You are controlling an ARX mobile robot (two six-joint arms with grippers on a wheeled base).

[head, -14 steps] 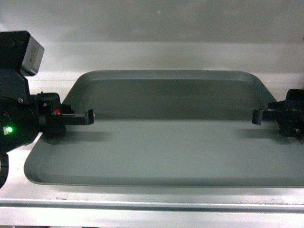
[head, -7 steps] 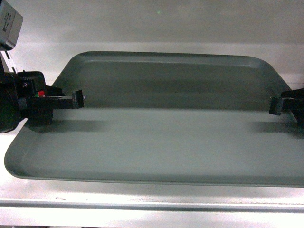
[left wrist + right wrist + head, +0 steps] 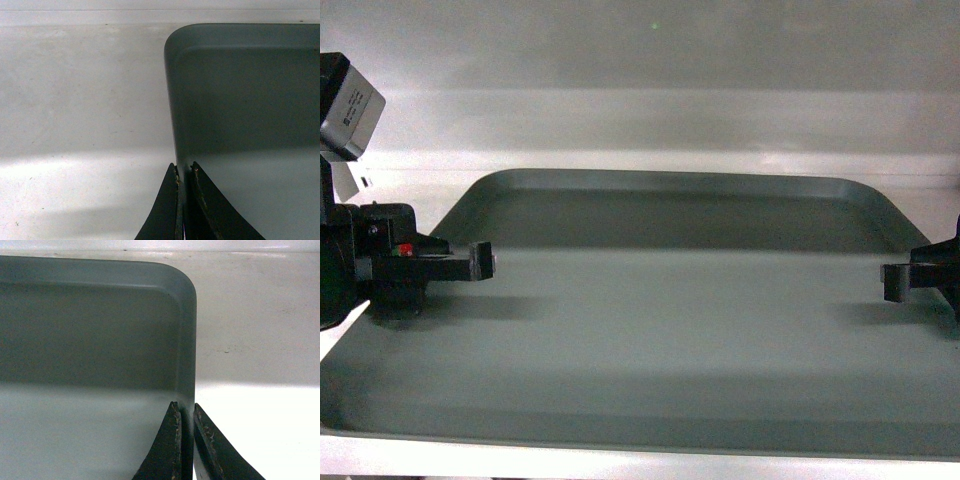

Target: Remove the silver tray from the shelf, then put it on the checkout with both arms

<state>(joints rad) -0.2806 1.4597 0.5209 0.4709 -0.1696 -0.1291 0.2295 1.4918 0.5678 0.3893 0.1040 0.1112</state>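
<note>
The silver tray (image 3: 670, 330) fills the head view, held level above the white shelf (image 3: 620, 160), its front rim at the picture's bottom edge. My left gripper (image 3: 482, 262) is shut on the tray's left rim, one finger over the rim and one beneath. In the left wrist view the left gripper (image 3: 183, 170) pinches the edge of the tray (image 3: 240, 100), with the shelf (image 3: 75, 100) below. My right gripper (image 3: 892, 283) is shut on the right rim; the right gripper (image 3: 186, 410) clamps the edge of the tray (image 3: 90, 340) beside the shelf (image 3: 260, 315). The checkout is out of view.
The shelf's pale back wall (image 3: 640, 50) stands close behind the tray's far rim. The left arm's grey box (image 3: 350, 100) sticks up at the left edge of the head view.
The tray has come toward me with both grippers clamped on it; it now looks larger and hides the shelf's front lip. Both grippers sit farther out toward the picture's sides.
</note>
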